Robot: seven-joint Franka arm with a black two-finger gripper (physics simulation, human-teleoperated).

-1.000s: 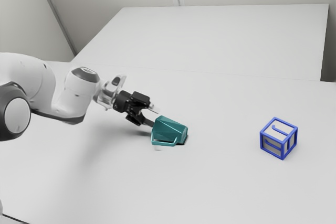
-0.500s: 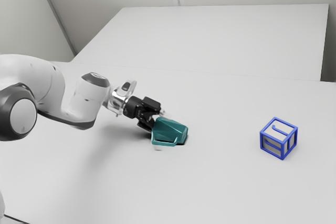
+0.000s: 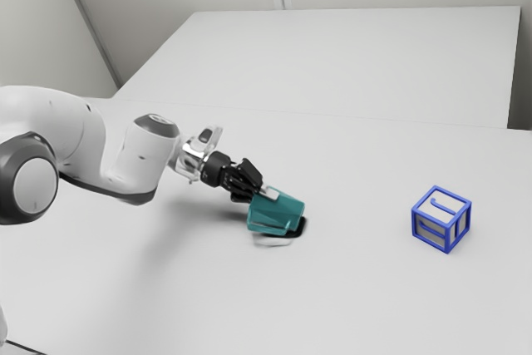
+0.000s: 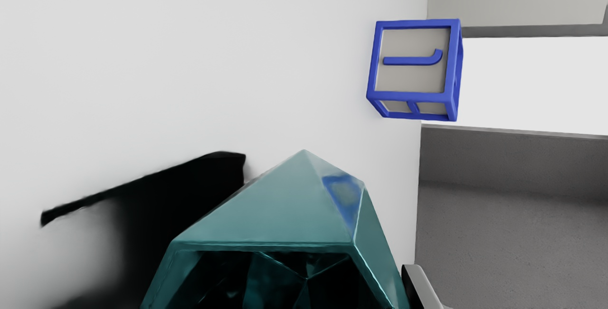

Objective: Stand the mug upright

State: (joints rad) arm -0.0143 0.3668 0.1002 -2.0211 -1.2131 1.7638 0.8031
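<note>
The exterior view is showing the hand (image 3: 261,194) grasping the tipped teal mug (image 3: 278,213); the wrist view is exposing its interior.

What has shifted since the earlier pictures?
The gripper has moved toward the exterior view's right, up to the mug. The mug has shifted slightly the same way and turned, but is not upright. Whether it is gripped, I cannot tell. The blue-framed block stayed put.
</note>
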